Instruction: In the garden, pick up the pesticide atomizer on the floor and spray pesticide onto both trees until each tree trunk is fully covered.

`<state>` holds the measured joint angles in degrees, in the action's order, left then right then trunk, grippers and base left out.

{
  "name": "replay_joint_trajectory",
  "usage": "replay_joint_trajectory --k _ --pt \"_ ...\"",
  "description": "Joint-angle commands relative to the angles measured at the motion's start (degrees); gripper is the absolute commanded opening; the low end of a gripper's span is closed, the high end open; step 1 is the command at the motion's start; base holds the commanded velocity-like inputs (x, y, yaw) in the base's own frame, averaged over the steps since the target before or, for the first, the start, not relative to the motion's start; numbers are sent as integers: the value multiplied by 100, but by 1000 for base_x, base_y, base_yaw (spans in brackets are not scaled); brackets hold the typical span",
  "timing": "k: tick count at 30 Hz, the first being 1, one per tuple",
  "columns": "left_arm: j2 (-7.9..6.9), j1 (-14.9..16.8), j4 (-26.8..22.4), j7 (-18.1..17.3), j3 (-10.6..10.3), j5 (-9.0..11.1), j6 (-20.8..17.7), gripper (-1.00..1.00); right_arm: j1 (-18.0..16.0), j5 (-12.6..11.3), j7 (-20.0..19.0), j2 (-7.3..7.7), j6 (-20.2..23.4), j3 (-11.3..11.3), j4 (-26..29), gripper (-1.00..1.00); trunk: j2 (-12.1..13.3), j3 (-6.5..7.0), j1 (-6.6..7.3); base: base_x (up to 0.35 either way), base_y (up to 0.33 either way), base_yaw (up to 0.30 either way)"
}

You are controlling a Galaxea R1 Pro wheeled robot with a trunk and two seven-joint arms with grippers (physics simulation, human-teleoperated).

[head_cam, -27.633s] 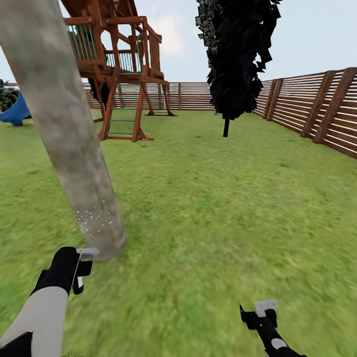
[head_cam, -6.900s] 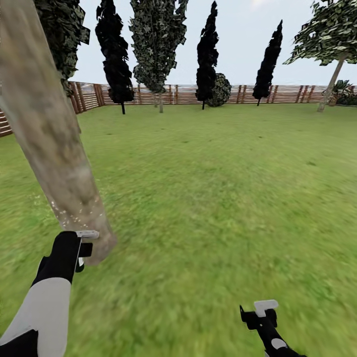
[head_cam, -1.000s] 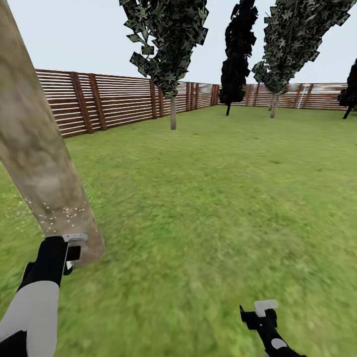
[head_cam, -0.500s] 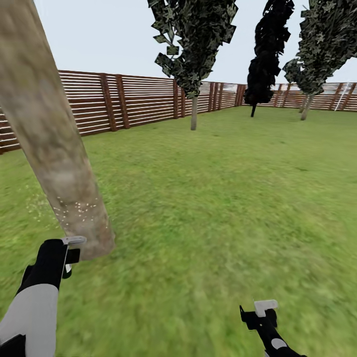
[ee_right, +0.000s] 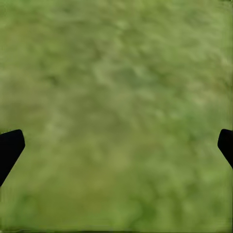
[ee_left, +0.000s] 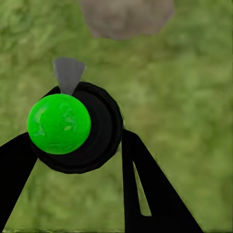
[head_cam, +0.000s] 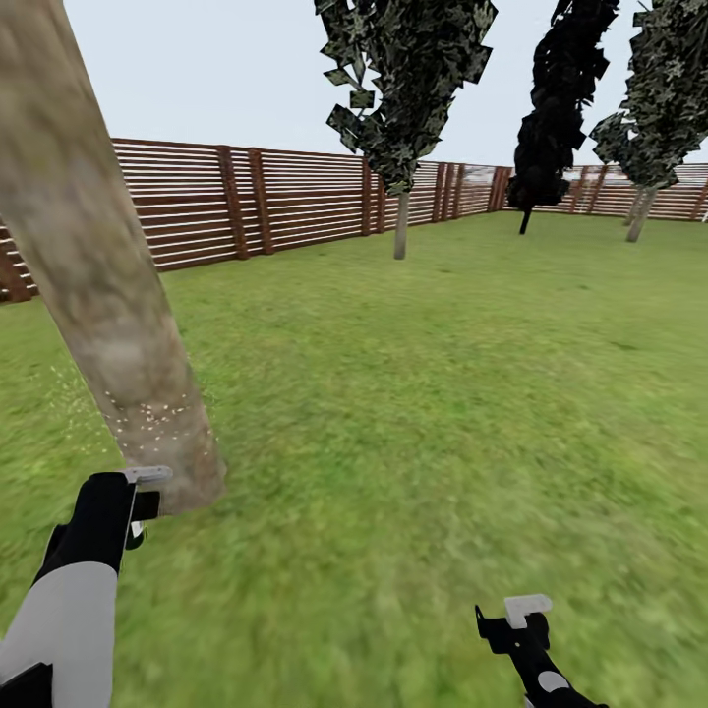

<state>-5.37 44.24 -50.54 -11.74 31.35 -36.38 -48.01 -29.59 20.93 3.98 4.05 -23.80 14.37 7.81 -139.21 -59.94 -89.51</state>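
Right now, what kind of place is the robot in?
Most likely a fenced garden or backyard: a green lawn runs back to a brown slatted wooden fence, and a thick mottled tree trunk stands close by, with leafy trees further off under open sky.

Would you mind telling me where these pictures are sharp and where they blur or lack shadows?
Head view: the fence is crisp, the near lawn smeared; the trunk casts no shadow. Left wrist view: the green-capped sprayer is sharp, the grass behind soft. Right wrist view: the grass is blurred all over.
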Motion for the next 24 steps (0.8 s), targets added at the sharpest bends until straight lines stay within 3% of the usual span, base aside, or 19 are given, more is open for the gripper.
replay_joint_trajectory --k 1,5,10,14,18,24 --pt "2 17 -19 -57 8 -62 -14 -100 -3 61 24 0 -20 31 -7 100 -2 -5 3 -100 -81 273" --pt "77 157 -44 -65 -15 -62 -62 -100 -3 61 24 0 -20 31 -7 100 -2 -5 3 -22 -18 276" --pt "70 927 -44 -74 -49 -101 -391 -100 -3 55 24 0 -20 31 -7 100 -2 -5 3 -1 -1 237" --pt "46 1243 -50 -71 -50 -122 -462 -100 -3 52 34 8 -20 32 -7 100 -2 -5 3 0 0 25" --pt "63 1252 -60 -74 -56 -117 -472 -100 -3 52 34 8 -20 36 -7 100 -2 -5 3 0 -42 1" --pt "105 1211 -61 -74 -59 -106 -473 -100 -3 52 33 26 -20 33 -7 100 -2 -5 3 8 -259 0"
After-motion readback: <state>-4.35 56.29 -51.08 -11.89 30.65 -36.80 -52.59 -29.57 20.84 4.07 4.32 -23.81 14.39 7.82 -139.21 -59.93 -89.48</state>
